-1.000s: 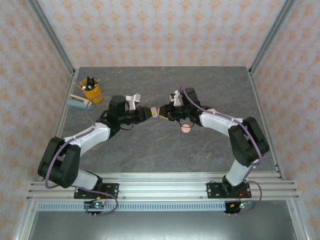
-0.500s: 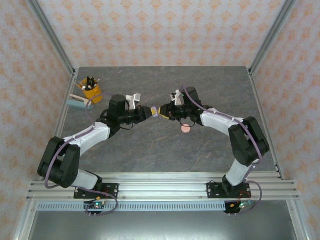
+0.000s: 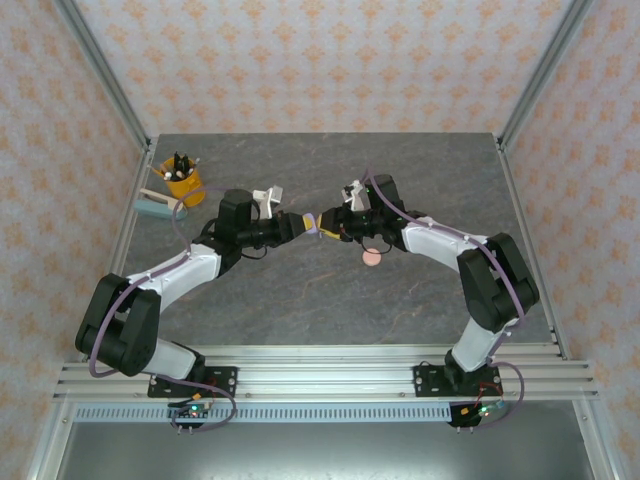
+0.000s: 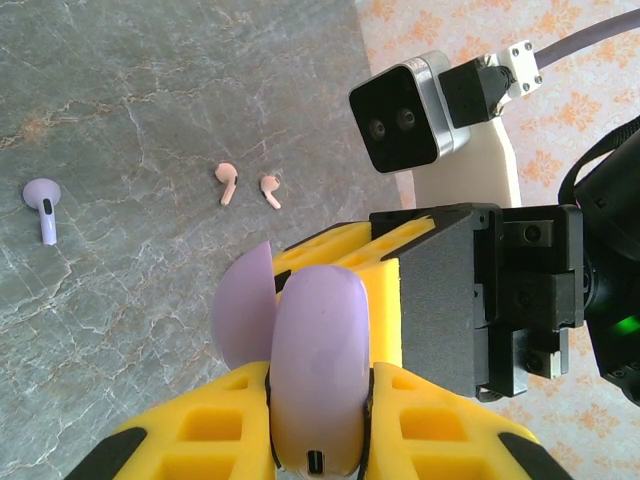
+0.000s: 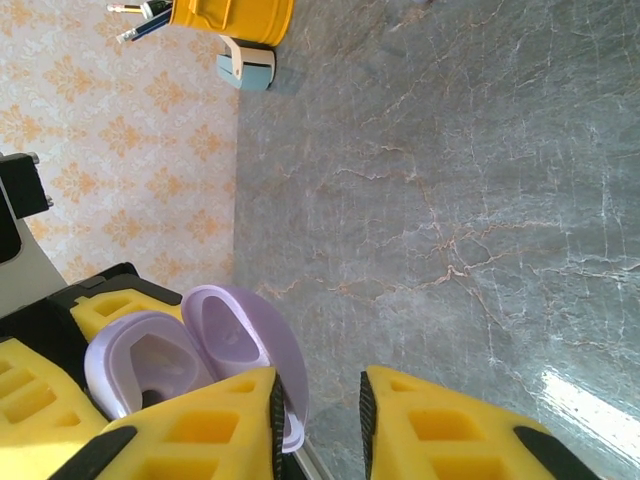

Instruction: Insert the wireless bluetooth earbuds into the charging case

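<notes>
My left gripper (image 4: 320,388) is shut on a lilac charging case (image 4: 322,335), held upright above the table with its lid (image 4: 245,305) swung open. In the top view the case (image 3: 311,222) sits between both grippers at mid-table. My right gripper (image 5: 318,400) is open, its left finger beside the open lid (image 5: 240,345), and nothing is clamped between the pads. The case's hollow (image 5: 150,365) faces this camera. On the table lie one lilac earbud (image 4: 42,205) and two pink earbuds (image 4: 228,183), (image 4: 269,190), all loose.
A pink round case (image 3: 372,258) lies on the table under the right arm. A yellow cup of pens (image 3: 183,180) and a teal and white object (image 3: 155,206) stand at the back left corner. Metal frame posts edge the table.
The right gripper's jaws have parted a little beside the lid. Both arms have stayed almost where they were, and the left still grips the case.
</notes>
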### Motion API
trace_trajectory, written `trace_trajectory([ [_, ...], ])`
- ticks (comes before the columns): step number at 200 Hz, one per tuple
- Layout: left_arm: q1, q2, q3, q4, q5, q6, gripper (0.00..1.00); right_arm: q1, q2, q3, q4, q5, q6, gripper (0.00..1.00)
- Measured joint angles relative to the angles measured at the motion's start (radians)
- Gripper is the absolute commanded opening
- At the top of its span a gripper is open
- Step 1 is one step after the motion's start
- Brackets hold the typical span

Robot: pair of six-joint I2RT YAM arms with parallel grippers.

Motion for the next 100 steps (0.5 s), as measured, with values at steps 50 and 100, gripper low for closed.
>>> trace_trajectory([
  [50, -0.005, 0.000, 0.000, 0.000, -0.006, -0.001, 0.09, -0.010, 0.001, 0.000, -0.006, -0.042, -0.029, 0.25],
  [100, -0.012, 0.022, 0.000, 0.000, 0.027, -0.008, 0.09, -0.018, 0.001, 0.001, -0.074, -0.075, -0.114, 0.24],
])
